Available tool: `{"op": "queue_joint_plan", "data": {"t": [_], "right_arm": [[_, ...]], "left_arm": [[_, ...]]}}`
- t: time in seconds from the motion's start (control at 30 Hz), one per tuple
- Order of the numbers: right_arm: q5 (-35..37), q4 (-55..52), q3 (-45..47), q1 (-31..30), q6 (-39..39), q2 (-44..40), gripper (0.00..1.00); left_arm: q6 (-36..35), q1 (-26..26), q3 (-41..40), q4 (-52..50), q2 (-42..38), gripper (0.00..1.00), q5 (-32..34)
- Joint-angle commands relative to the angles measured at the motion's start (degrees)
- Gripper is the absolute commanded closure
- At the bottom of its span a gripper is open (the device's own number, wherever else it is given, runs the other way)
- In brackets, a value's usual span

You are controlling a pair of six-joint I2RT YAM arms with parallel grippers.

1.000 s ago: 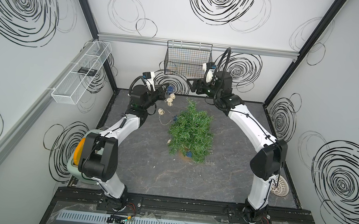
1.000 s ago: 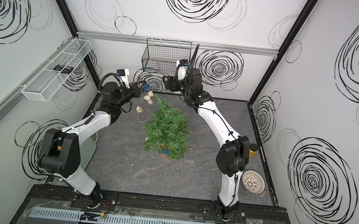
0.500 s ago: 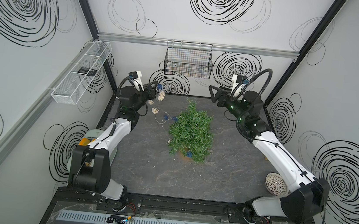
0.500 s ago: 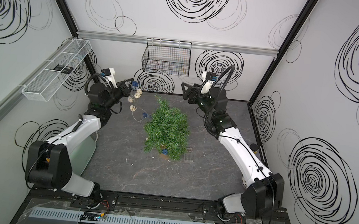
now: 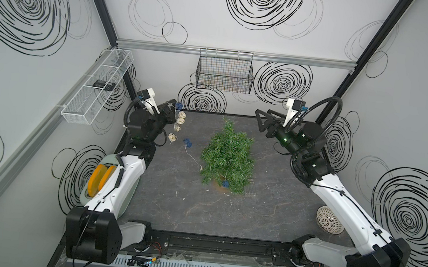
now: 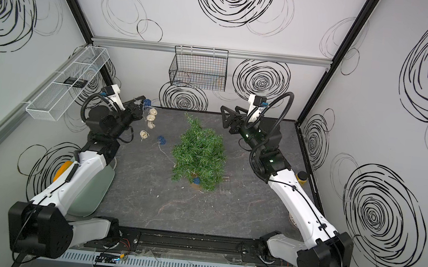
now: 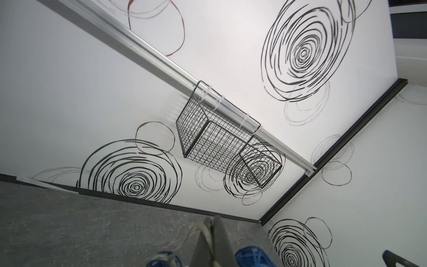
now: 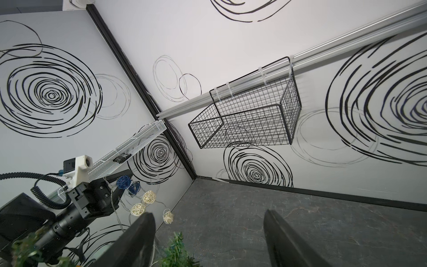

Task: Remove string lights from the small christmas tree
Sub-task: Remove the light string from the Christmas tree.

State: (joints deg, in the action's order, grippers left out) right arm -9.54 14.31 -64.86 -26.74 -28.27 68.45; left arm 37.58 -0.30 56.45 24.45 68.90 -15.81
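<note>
The string lights [image 5: 180, 121], clamped in the left fingers [image 7: 221, 245], have been drawn to ten o'clock of the small christmas tree [image 5: 228, 157]; one blue ball [image 5: 225, 183] remains caught at its base. The right fingers [image 8: 138, 240] have been withdrawn, apart and empty.

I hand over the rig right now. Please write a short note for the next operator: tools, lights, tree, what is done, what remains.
Left tool: shut on the string lights, held high at the back left; balls hang below it.
Right tool: open, empty, raised at the back right.
Small christmas tree: centre of the table.
Done: most lights are off the tree.
Left: the wire runs to the tree; one blue ball sits at its foot.
</note>
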Motion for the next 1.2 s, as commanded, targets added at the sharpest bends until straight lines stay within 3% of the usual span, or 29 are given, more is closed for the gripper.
{"op": "queue_joint_plan", "data": {"t": [0.0,0.23,0.63,0.9,1.17], "right_arm": [[-0.1,2.2,1.1,-0.3,-0.8,-2.3,0.22],[-0.5,2.0,3.8,-0.5,-1.0,-5.5,0.22],[-1.2,0.1,6.6,-0.6,-0.5,-11.9,0.21],[-2.6,-0.6,10.2,-0.8,-0.6,-16.9,0.21],[-8.0,-1.6,15.8,-3.7,1.4,-22.6,0.21]], "left_arm": [[-0.1,0.5,0.1,-1.2,-4.2,1.00,2.2],[0.2,-0.2,4.1,-4.9,-9.9,1.00,1.6],[-3.3,-8.5,19.2,-14.8,-13.6,1.00,4.0],[-8.3,-20.7,29.0,-21.6,-13.9,1.00,7.3],[-9.6,-33.8,25.1,-21.4,-18.3,1.00,10.3]]}}
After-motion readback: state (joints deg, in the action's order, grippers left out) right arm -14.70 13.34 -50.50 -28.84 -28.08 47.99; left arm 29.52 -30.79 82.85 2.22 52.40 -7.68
